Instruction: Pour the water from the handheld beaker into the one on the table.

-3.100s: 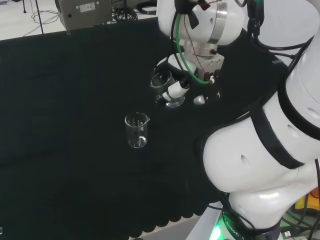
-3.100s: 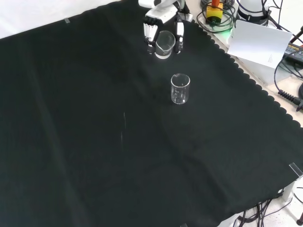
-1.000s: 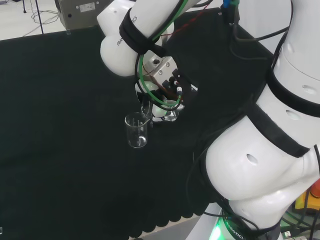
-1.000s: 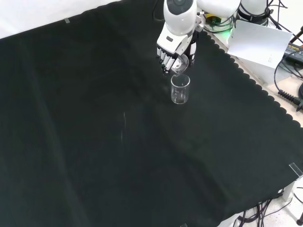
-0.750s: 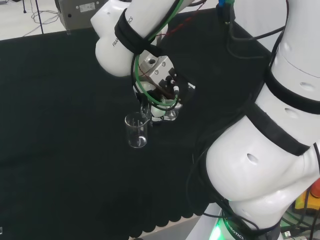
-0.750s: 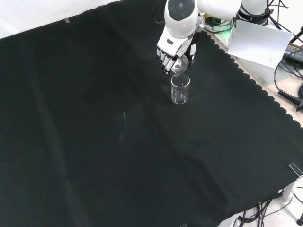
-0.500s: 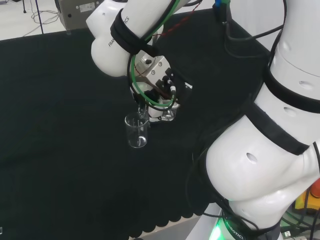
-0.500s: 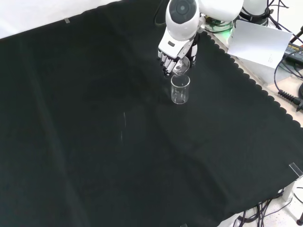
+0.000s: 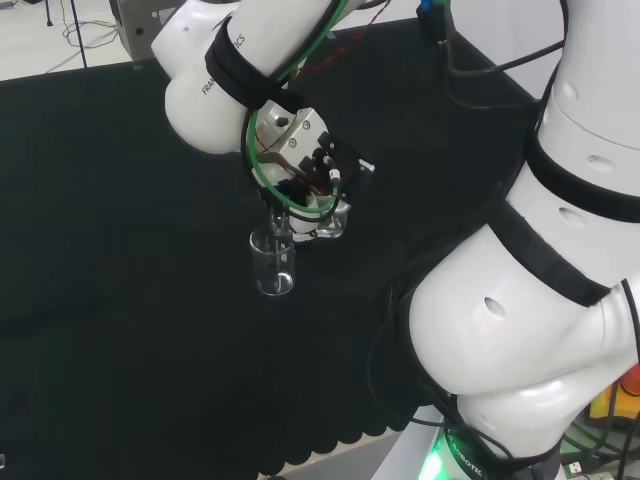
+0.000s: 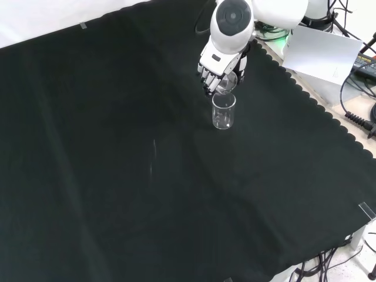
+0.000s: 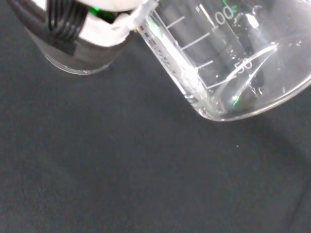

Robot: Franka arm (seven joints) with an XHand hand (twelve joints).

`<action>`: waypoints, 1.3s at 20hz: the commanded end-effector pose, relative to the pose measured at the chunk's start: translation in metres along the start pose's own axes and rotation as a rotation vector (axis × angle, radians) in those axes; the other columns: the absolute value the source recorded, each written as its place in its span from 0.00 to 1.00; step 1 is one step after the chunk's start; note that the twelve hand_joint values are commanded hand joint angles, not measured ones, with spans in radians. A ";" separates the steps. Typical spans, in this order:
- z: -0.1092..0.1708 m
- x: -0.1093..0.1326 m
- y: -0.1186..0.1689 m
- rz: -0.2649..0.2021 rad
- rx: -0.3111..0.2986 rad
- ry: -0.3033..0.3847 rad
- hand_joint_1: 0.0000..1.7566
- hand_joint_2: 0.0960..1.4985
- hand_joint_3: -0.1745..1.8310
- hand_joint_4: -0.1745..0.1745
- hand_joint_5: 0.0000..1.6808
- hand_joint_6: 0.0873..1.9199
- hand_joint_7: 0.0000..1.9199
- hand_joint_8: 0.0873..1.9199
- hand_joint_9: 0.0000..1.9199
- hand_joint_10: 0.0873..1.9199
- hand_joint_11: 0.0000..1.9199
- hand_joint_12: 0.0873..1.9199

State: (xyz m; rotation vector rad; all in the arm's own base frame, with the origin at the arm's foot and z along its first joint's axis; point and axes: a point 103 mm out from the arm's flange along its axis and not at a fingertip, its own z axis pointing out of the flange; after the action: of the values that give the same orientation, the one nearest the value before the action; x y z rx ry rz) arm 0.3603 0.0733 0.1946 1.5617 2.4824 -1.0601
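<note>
A clear glass beaker (image 9: 273,262) stands upright on the black cloth, also seen in the front view (image 10: 223,110). The hand (image 9: 303,203) hovers right beside and above it, fingers curled round a second clear beaker (image 10: 226,86). That held beaker (image 11: 228,63) is tipped steeply, its lip over the standing beaker's mouth. In the front view the hand (image 10: 218,66) comes down from the top, just behind the standing beaker. Printed scale marks show on the held beaker in the wrist view. I cannot tell how much water is in either beaker.
The arm's big white links (image 9: 540,300) take up the right of the head view. White paper (image 10: 322,53) and cables (image 10: 358,120) lie past the cloth's scalloped edge (image 10: 305,100) at the front view's right. Open black cloth (image 10: 129,164) spreads to the left.
The hand carried the held beaker over to the standing one. Over the last second the wrist kept turning and the held beaker tipped further.
</note>
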 end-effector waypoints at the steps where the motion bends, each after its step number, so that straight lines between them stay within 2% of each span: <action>1: -0.003 -0.007 0.000 0.038 0.062 -0.070 0.75 0.67 0.00 0.00 0.84 0.09 0.76 0.08 0.92 0.00 0.74 0.28; 26: -0.015 0.000 -0.001 0.039 0.100 -0.142 0.75 0.67 0.00 0.00 0.83 0.10 0.75 0.09 0.92 0.00 0.74 0.28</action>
State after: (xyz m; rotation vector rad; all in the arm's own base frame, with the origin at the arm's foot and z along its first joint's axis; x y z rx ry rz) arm 0.3644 0.0785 0.2060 1.5022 2.3408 -1.2437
